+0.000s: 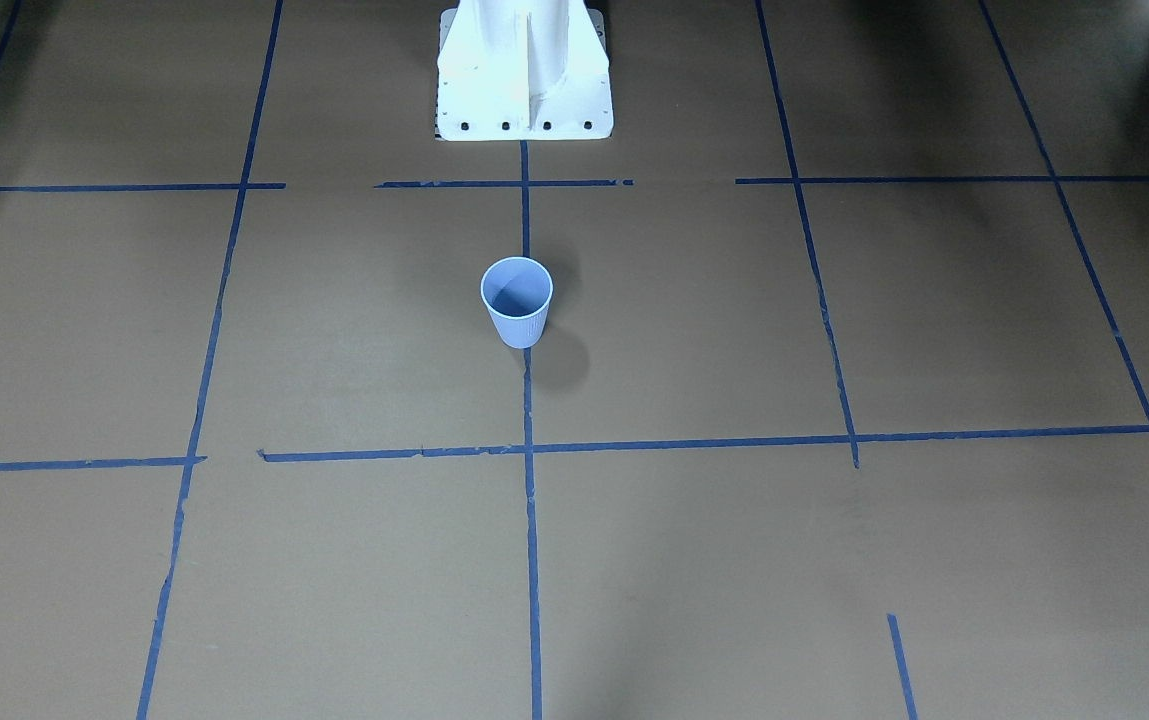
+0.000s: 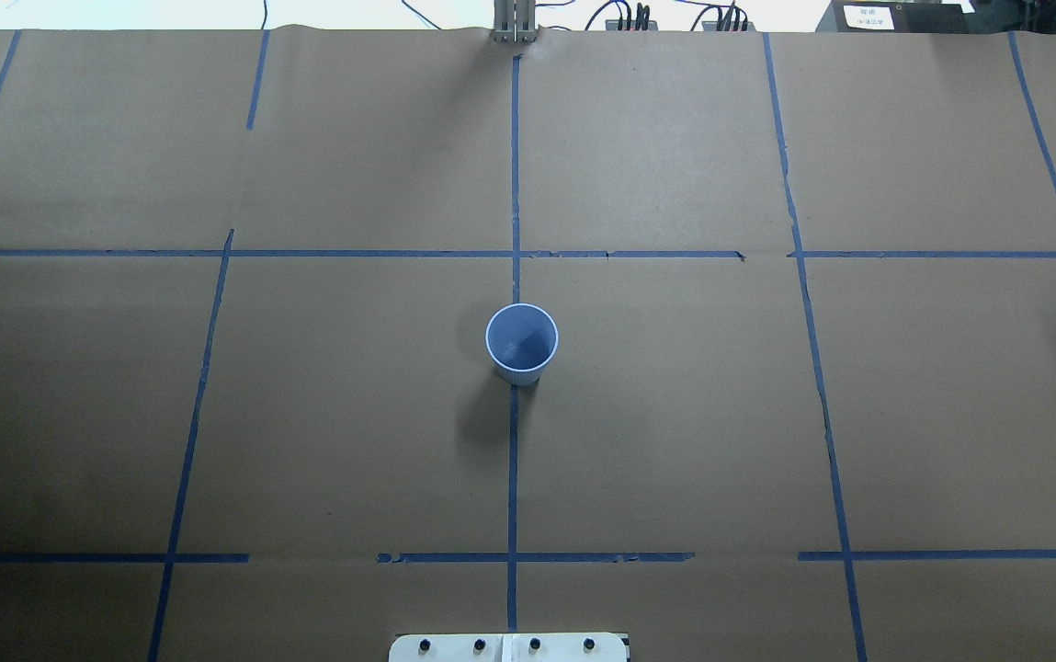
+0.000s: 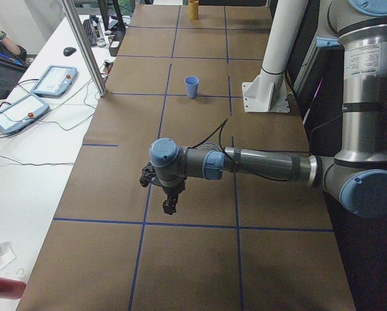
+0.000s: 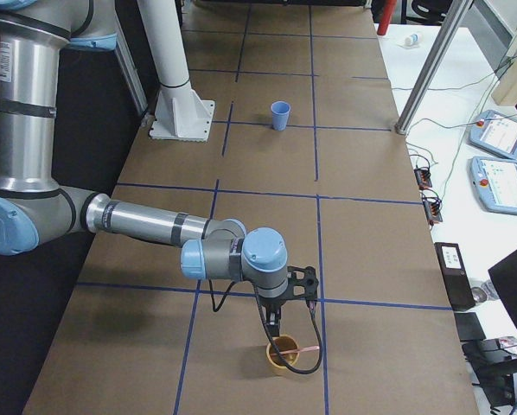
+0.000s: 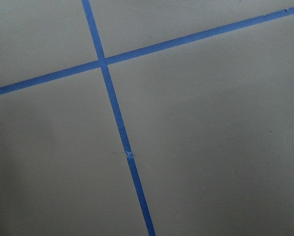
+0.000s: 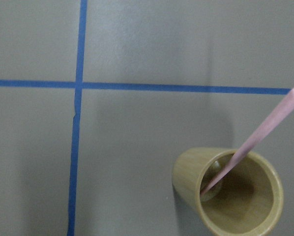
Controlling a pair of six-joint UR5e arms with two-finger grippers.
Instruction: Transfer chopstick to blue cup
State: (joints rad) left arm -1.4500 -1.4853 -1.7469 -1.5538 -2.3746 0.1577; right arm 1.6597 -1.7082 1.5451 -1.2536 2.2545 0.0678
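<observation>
Barely started: pink chopstick [image 6: 250,141] leans in the tan cup [image 6: 186,178] near the tabletop [image 2: 675,414]'s right end, blue cup [image 2: 521,342] sits empty mid-tabletop. Right claw [image 4: 274,328] hangs over the chopstick, left claw [image 3: 169,207] well apart; both are spread wide.

Centre cup [image 2: 521,342] stands upright mid-table [image 2: 675,441], on the midline tape line [image 2: 512,460], straight ahead of the robot base [image 2: 509,646]. End cup [image 4: 282,356] sits upright far off at the table's right end, with the chopstick [image 6: 255,140] in it, leaning out over the rim. Right gripper [image 4: 276,327] hangs just above the end cup. Left gripper [image 3: 169,206] hangs over bare table toward the left end, well apart from both cups.
</observation>
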